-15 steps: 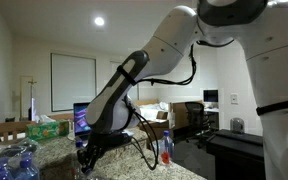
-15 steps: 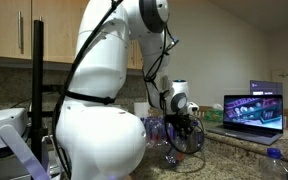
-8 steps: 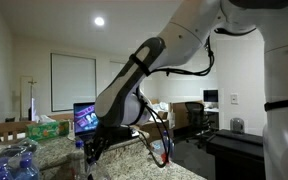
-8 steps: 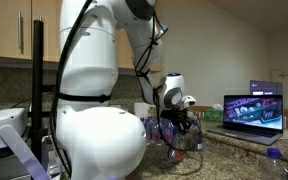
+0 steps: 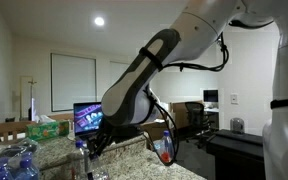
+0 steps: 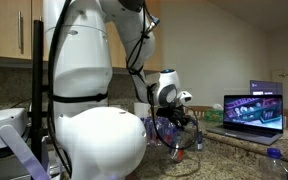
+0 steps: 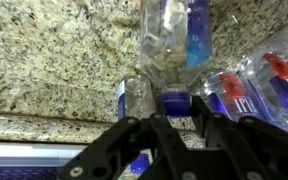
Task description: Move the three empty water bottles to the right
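Room dim, warm: one ceiling light blooms white in an exterior view. Laptop screen glows, colourful, in both exterior views. My arm soft, slightly smeared. My wrist view brighter: counter speckle sharp, glare streaks on bottle, my fingers dark, out of focus.

A home kitchen opening onto an office corner: speckled granite countertop, wooden wall cabinets, a laptop on the counter, a black office chair and desk behind.
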Controlling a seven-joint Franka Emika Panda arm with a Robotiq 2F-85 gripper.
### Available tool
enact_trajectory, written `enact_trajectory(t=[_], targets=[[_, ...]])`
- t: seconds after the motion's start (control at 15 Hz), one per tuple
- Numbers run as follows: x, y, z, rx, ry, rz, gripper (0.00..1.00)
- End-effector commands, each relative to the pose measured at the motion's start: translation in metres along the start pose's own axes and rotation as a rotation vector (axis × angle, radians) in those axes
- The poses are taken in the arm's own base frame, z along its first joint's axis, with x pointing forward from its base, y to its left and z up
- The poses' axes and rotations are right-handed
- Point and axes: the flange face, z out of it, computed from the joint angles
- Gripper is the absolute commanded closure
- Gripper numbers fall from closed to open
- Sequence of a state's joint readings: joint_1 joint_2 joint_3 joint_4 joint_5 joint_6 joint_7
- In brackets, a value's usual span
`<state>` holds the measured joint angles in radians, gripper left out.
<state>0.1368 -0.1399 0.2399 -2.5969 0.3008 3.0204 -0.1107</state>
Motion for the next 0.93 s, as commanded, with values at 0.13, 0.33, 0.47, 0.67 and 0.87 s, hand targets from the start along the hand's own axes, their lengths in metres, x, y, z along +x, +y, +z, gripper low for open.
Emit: enact_trajectory(t=[0.13,0.33,0.47,0.67,0.87], targets=[[-0.022,-0.008,-0.019,-0.018,0.058,-0.028,0.87],[-0.034,-0.013,-0.022,-0.022,0.069,-0.046,0.87],[-0.042,-0.017,-0.024,-0.023,0.078,-0.058,0.87],[-0.05,-0.02,-0.028,-0.024,0.093,-0.066,0.87],[-0.057,-0.022,-0.031,-0.02,0.106,-0.053,0.43]])
